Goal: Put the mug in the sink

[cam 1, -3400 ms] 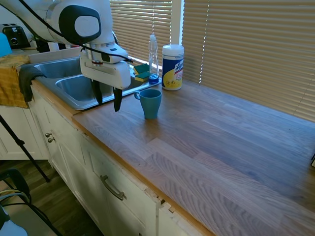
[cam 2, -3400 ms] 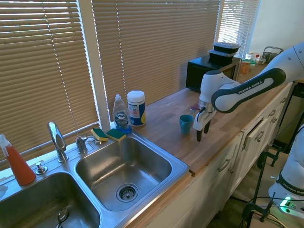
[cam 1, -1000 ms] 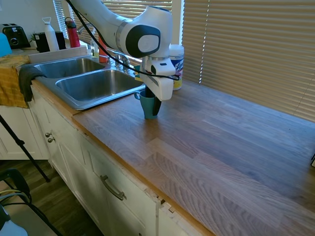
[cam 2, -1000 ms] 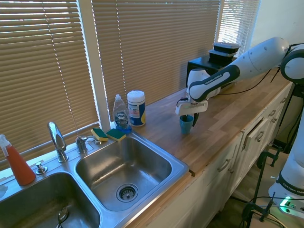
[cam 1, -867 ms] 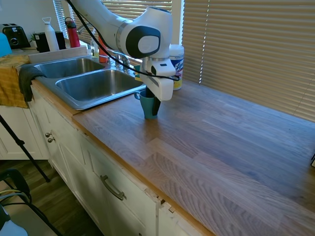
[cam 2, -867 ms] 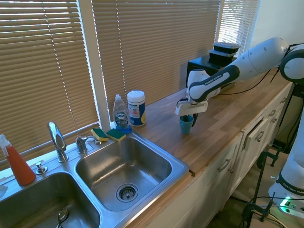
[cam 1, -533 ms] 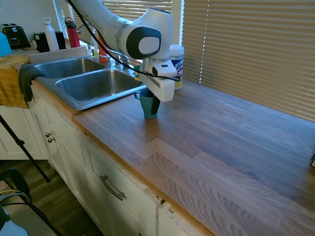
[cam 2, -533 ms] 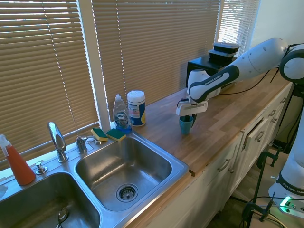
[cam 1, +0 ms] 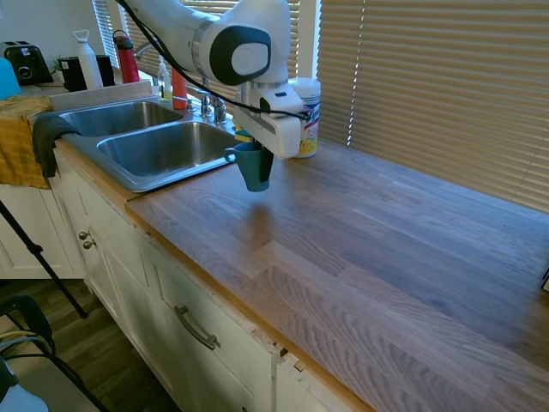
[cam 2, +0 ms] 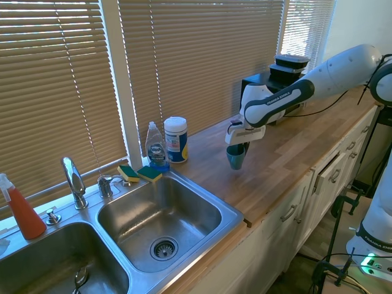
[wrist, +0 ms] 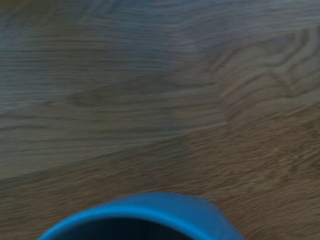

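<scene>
Claw point(cam 1: 260, 163) clenched on the mug point(cam 1: 251, 166) — I see the teal cup hanging upright, clear of the wooden counter point(cam 1: 369, 249), its handle turned toward the sink point(cam 1: 150, 150). In my second exterior view the mug point(cam 2: 236, 156) hovers above the counter just beside the near basin's corner. My wrist camera catches only the blue rim point(wrist: 145, 217) over blurred wood grain. Behind it, by the window — a wipes canister point(cam 2: 176, 139) and dish soap bottle point(cam 2: 157, 147).

Wood counter point(cam 1: 386, 232); closed blinds point(cam 2: 202, 61); white cabinets point(cam 1: 154, 300)
</scene>
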Motion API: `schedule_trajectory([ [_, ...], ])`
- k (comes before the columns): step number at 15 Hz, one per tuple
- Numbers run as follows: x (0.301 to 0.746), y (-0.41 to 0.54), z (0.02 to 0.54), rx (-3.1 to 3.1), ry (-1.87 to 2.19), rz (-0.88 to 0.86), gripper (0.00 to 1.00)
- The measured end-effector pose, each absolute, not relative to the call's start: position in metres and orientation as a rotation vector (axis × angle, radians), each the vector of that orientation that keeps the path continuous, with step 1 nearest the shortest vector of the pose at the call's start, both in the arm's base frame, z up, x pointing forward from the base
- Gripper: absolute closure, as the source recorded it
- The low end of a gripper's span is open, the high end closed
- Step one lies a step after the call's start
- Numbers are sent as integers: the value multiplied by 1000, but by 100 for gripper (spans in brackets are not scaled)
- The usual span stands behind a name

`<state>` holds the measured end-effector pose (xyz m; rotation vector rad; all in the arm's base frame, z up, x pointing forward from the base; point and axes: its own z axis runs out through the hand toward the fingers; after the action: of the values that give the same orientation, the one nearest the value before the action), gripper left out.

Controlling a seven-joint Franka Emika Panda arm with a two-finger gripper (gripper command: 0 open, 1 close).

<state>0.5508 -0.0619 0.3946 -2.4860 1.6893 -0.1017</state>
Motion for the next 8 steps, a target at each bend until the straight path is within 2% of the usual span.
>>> schedule_trajectory([
  [4, 544, 30, 447, -2553, 1494, -179, 100],
  [8, 547, 138, 470, -2595, 1364, -211, 100],
])
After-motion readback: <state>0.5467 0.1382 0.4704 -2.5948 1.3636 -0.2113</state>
